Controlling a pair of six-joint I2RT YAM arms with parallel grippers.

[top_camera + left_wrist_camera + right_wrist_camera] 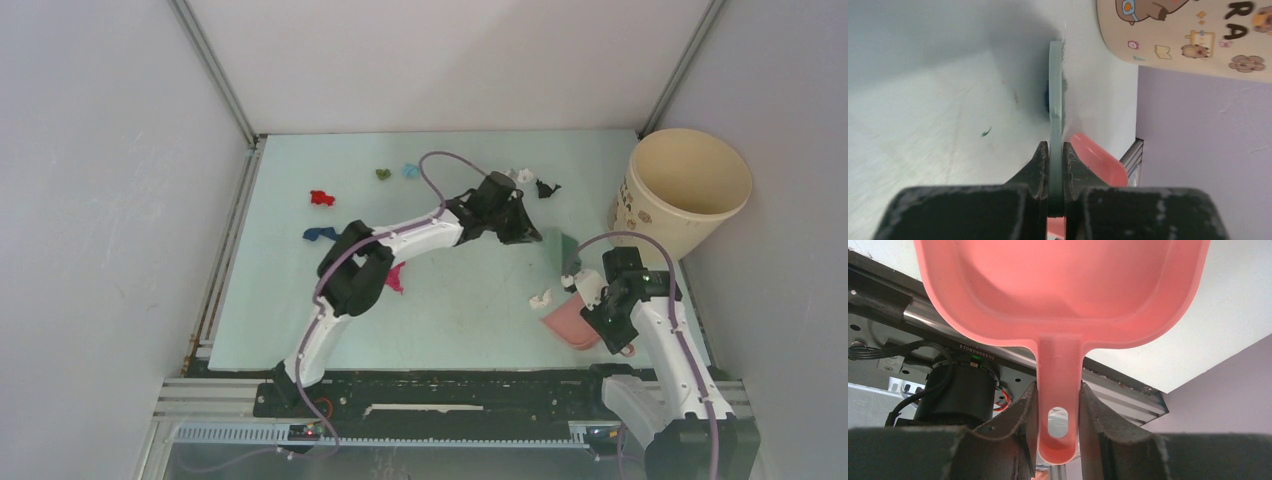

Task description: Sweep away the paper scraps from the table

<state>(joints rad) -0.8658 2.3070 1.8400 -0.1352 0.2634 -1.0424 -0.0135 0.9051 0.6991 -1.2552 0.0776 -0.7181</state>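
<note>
Paper scraps lie on the mint-green table (460,330): red (321,197), dark blue (319,234), green (383,173), light blue (411,170), white (524,176), a dark one (546,187), magenta (396,279) partly under the left arm, and a white one (541,298) just left of the salmon-pink dustpan (572,322). My left gripper (1055,150) is shut on the teal-green hand brush (1055,90), held edge-on over the table's right half (564,247). My right gripper (1058,390) is shut on the dustpan's handle (1058,410), its pan at the table's front right.
A large beige waste bin (682,190) with cartoon prints stands at the right edge, also in the left wrist view (1188,35). Grey walls enclose the table. Metal rails and the arm bases run along the near edge (450,395).
</note>
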